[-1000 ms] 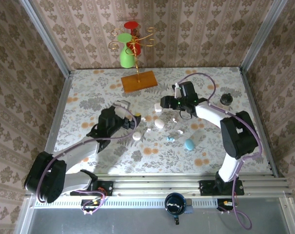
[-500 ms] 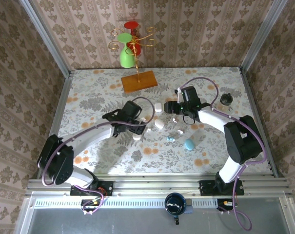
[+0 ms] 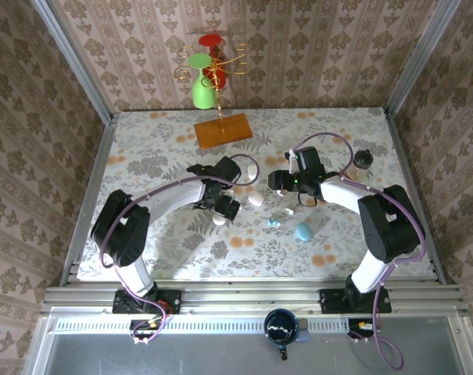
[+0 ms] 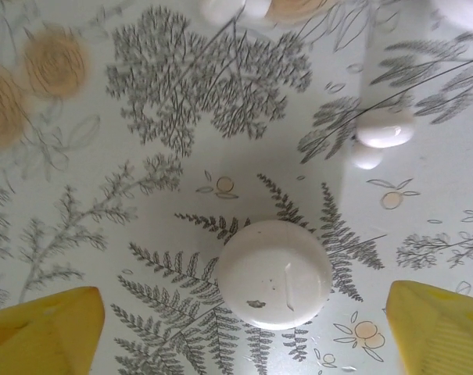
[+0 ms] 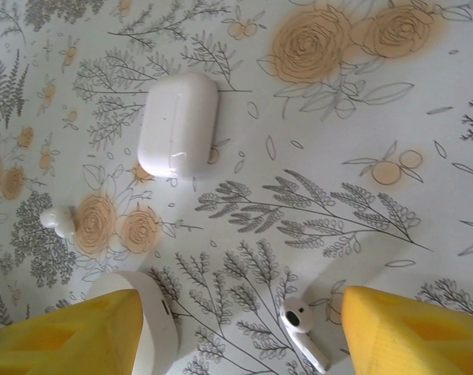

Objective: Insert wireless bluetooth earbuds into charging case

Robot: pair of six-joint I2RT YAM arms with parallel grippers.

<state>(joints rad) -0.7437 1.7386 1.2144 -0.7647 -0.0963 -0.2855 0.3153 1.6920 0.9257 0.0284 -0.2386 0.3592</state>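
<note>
Two grippers are hovering low: the left gripper is straddling the round white case, the right gripper a white earbud well right of that case. Closing off-centre is probably risking flicking the glossy earbud away.

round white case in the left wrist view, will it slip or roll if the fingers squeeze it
Probably slippery: the round white case looks smooth and glossy with curved sides, so it may squirt from the left gripper. It lies flat, so a nudge likely slides rather than rolls it.
</note>
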